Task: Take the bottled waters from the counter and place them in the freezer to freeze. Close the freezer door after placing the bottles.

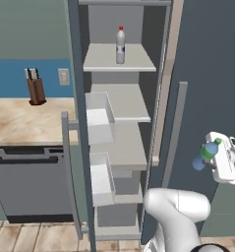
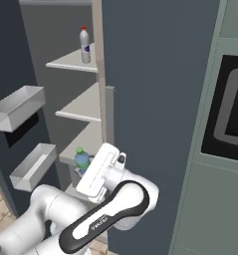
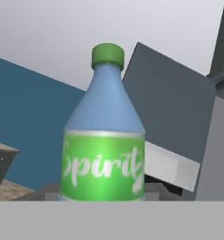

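One bottled water [image 1: 120, 45], whitish with a red cap, stands upright on the upper shelf [image 1: 138, 63] of the open freezer [image 2: 73, 62]. It shows as well in the right base view [image 2: 84, 45]. My gripper [image 1: 213, 156] is shut on the other bottled water [image 1: 200, 162], blue-green with a green cap. I hold it in front of the closed right-hand door [image 1: 207, 74], right of the open compartment. In the right base view this bottle [image 2: 81, 158] sits level with a lower shelf. In the hand view the bottle [image 3: 104, 140] has a green label and sits between the fingertips. The freezer door [image 1: 75, 59] stands wide open.
White bins [image 1: 99, 118] hang on the inside of the open door and jut toward the shelves. Left of it are the counter [image 1: 25, 120] with a knife block [image 1: 36, 86] and a dark dishwasher front [image 1: 33, 184]. An oven [image 2: 230, 107] is built in at the right.
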Motion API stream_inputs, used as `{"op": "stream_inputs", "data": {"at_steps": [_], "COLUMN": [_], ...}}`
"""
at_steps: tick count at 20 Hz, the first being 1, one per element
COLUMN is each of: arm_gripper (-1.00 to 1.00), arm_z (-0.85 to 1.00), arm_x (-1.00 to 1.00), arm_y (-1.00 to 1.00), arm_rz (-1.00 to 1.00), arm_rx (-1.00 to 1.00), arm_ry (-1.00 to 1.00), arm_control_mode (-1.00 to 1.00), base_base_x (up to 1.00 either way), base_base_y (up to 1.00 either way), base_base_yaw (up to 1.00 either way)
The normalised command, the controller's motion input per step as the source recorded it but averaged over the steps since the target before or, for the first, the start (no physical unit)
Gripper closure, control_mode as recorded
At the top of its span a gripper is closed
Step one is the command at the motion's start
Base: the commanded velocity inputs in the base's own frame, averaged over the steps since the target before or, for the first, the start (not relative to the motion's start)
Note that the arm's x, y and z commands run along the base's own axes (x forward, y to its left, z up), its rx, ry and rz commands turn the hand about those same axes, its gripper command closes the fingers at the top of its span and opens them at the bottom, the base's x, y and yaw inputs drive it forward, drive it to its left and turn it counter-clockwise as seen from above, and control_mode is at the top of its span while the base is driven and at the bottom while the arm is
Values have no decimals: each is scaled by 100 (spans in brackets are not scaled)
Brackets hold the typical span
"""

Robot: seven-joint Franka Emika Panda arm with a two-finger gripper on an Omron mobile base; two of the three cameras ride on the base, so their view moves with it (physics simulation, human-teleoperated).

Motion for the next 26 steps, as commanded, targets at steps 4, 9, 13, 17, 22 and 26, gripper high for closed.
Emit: {"op": "stream_inputs", "data": {"at_steps": [4, 9, 13, 17, 22, 26], "arm_gripper": [100, 100, 100, 100, 100, 100], "arm_z": [0, 0, 0, 0, 5, 0], "arm_x": [0, 0, -2, -20, -7, -3], "arm_y": [0, 0, 3, 69, 86, 73], "arm_rz": [0, 0, 0, -14, -38, -58], "arm_rx": [0, 0, 0, -7, -16, 0], "arm_ry": [0, 0, 0, 0, 1, 10], "arm_control_mode": [100, 100, -100, -100, -100, -100], "base_base_x": [17, 0, 0, 0, 0, 0], "base_base_y": [9, 0, 0, 0, 0, 0], "base_base_yaw": [-2, 0, 0, 0, 0, 0]}}
